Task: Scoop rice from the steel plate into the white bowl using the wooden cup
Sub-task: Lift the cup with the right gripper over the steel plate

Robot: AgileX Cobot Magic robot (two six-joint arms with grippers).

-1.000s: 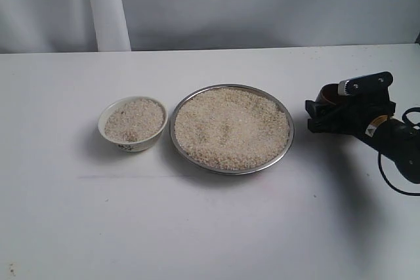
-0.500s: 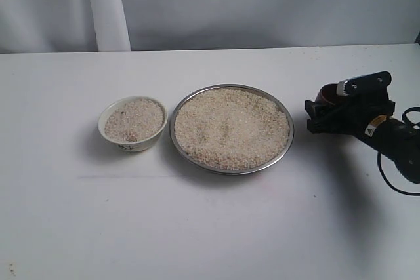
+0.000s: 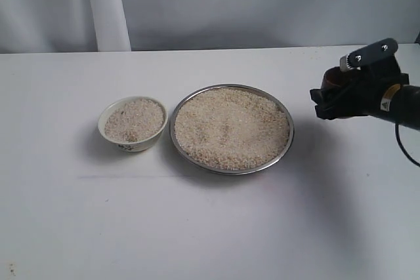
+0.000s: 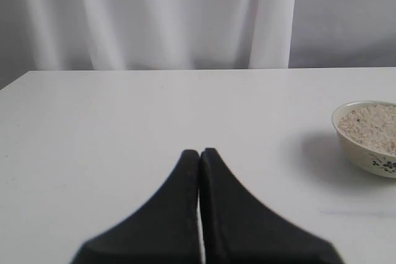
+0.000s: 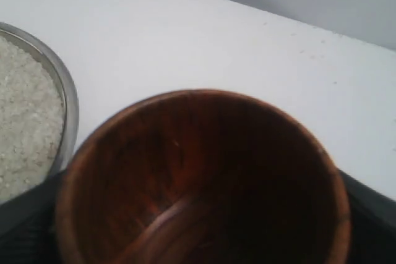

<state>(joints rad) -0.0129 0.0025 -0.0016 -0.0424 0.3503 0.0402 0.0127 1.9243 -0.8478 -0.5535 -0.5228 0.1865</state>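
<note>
On the white surface (image 3: 197, 227) the plate (image 3: 231, 172) sits heaped with rice (image 3: 230, 126), the bowl (image 3: 131, 143) just beside it, part filled. The right pincer (image 3: 328, 101) grips the empty cup (image 3: 330, 80) near the plate's right edge, which I'd call the approach. Next, it needs to dip into the heap. The left pincer (image 4: 199, 165) is closed and empty.

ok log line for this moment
right gripper: holds wooden cup, empty, right of steel plate | left gripper: shut | white bowl: rice inside

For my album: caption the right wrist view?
Empty wooden cup in the right gripper, near the steel plate of rice.
</note>
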